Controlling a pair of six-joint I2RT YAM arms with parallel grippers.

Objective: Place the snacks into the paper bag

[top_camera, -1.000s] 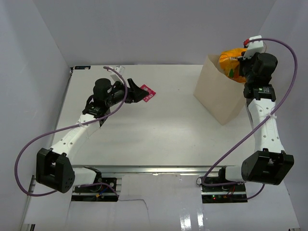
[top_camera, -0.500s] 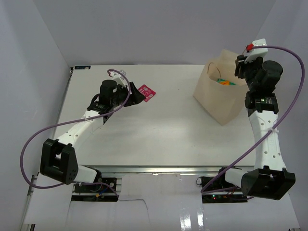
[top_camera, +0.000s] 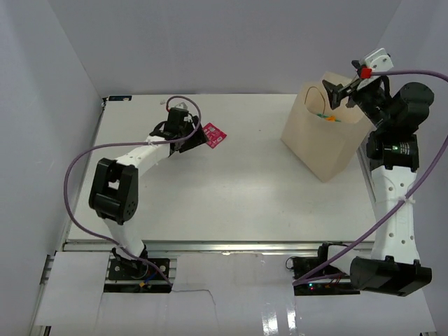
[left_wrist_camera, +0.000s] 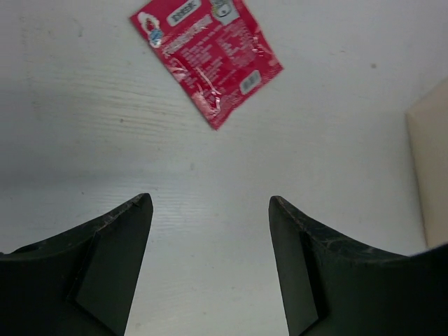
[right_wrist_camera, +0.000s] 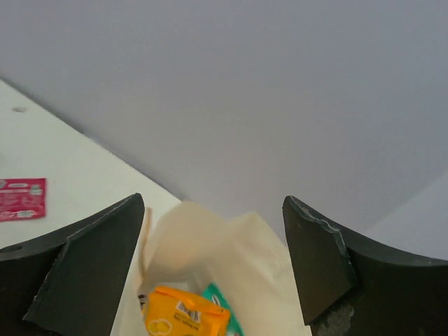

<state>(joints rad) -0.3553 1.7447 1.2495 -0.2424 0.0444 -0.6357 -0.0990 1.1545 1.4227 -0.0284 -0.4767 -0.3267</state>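
A pink-red square packet [top_camera: 215, 136] [left_wrist_camera: 206, 59] lies flat on the white table at the back left. My left gripper [top_camera: 198, 137] [left_wrist_camera: 208, 203] stands open just short of it, with only bare table between its fingers. The beige paper bag [top_camera: 320, 140] [right_wrist_camera: 210, 241] stands upright at the back right. My right gripper [top_camera: 334, 94] [right_wrist_camera: 213, 203] hangs open and empty above its mouth. Inside the bag lie an orange packet [right_wrist_camera: 185, 315] [top_camera: 326, 117] and a teal-green packet [right_wrist_camera: 222, 301]. No purple packet shows.
Pale walls close in the table at the back and on both sides, and the bag stands close to the right wall. The bag's edge [left_wrist_camera: 430, 168] shows at the right of the left wrist view. The pink-red packet [right_wrist_camera: 22, 198] also shows far left in the right wrist view.
My right gripper opened and let go of the orange packet, which dropped into the bag; that arm then rose and drew back. My left arm stretched out toward the pink-red packet.
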